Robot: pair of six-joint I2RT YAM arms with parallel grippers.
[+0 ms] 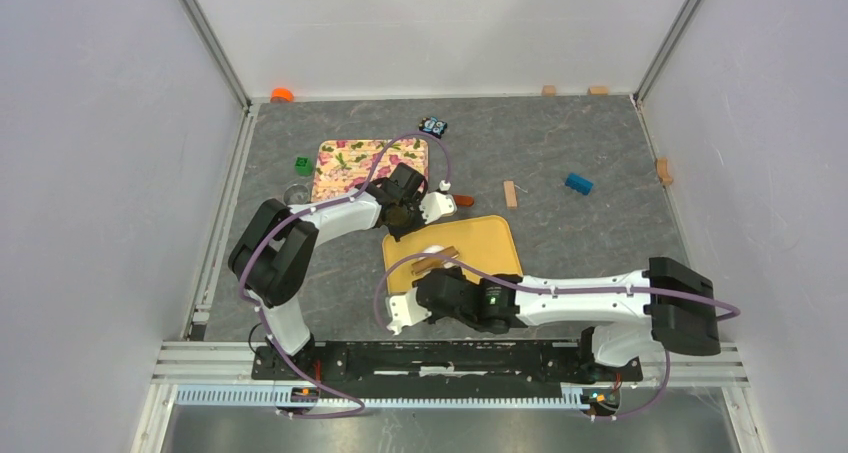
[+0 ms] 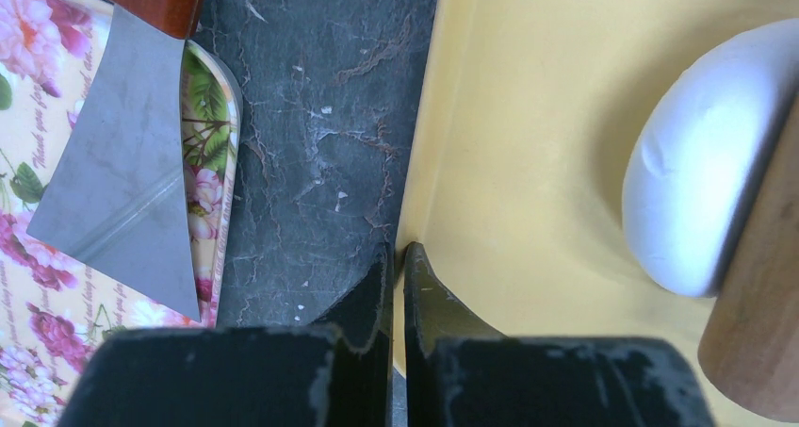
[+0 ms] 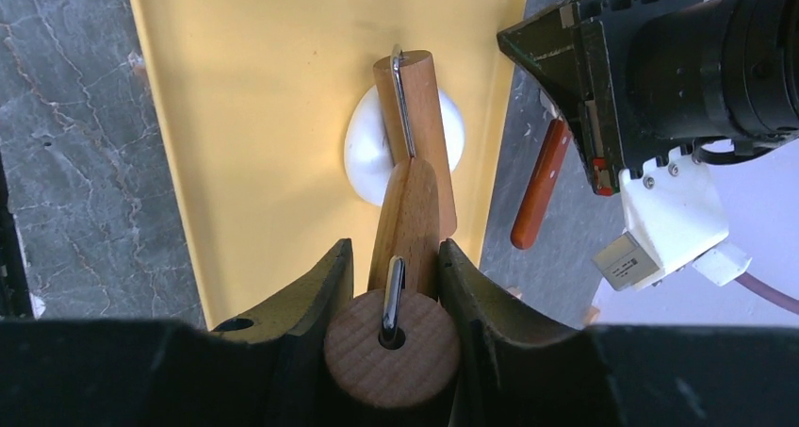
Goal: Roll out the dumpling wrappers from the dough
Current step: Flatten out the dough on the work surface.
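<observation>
A white dough [image 1: 432, 251] lump, roundish and domed, lies on the yellow board [image 1: 480, 238] near its left end. My right gripper [image 3: 392, 253] is shut on the handle of a wooden roller [image 3: 415, 116], whose barrel rests across the dough [image 3: 363, 149]. My left gripper [image 2: 397, 253] is shut on the yellow board's [image 2: 528, 116] left edge, low down, a little left of the dough [image 2: 697, 172] and roller [image 2: 754, 304]. No thin flat wrapper shows apart from this lump.
A floral board [image 1: 345, 168] lies behind the left gripper, with a scraper blade [image 2: 122, 191] over its edge. A clear cup [image 1: 297, 192], green block [image 1: 303, 164], wooden block [image 1: 510, 194] and blue block [image 1: 578, 183] lie around. Walls close in three sides.
</observation>
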